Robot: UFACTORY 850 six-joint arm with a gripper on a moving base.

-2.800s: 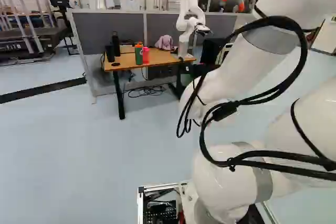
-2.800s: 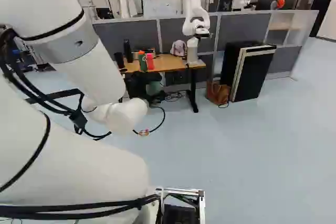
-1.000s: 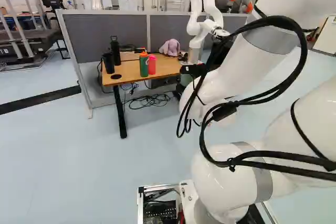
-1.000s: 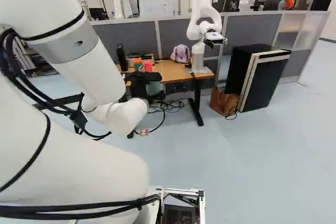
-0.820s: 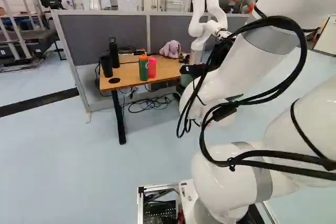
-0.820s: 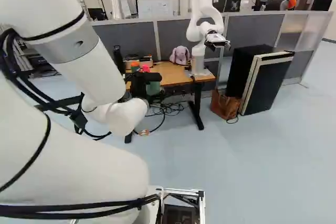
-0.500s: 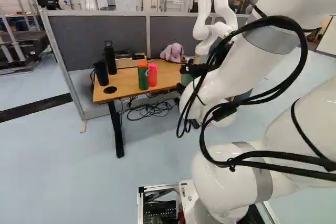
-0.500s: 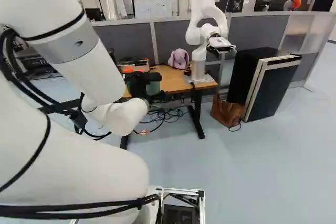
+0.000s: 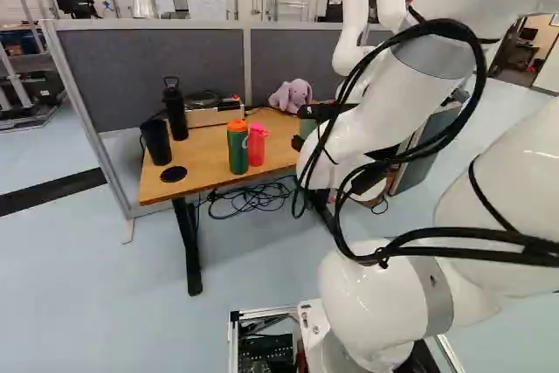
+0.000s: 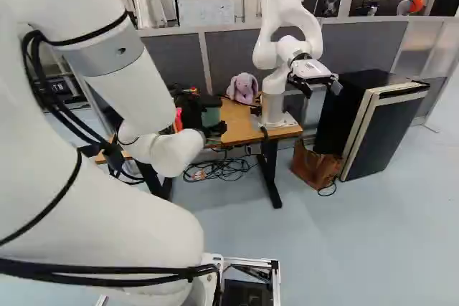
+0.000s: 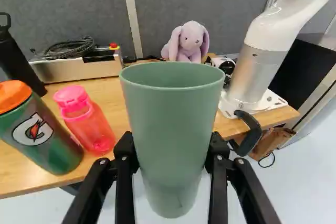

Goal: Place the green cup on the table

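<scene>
Green tapered tumbler: held in the air, upright, mouth up, at the near edge of the wooden table, toward its right half as seen from the base. Inner wall shows below the rim; bottom of the inside hidden, contents cannot be told. Gripper: clamped on the tumbler, a finger against each side. In the wrist view, floor shows behind the tumbler's lower part

On the table, left of its middle: green bottle with an orange lid, closed, and close beside it a pink bottle, see-through, cap on. Contents of both cannot be told. Toward the table's left end: black bottle with a loop handle, lid on, and near it a black tumbler, inside too dark to read. Flat black disc near the table's left front corner

Table's back edge: low boxy device with coiled cable on top, left of middle; lilac plush rabbit to the right of it. Table's right end: another robot, mounted on a white plate

Under the table: tangle of black cables. On the floor off the table's right end: brown bag, contents not visible, then a black cabinet with a pale frame. Behind the table: grey partition
</scene>
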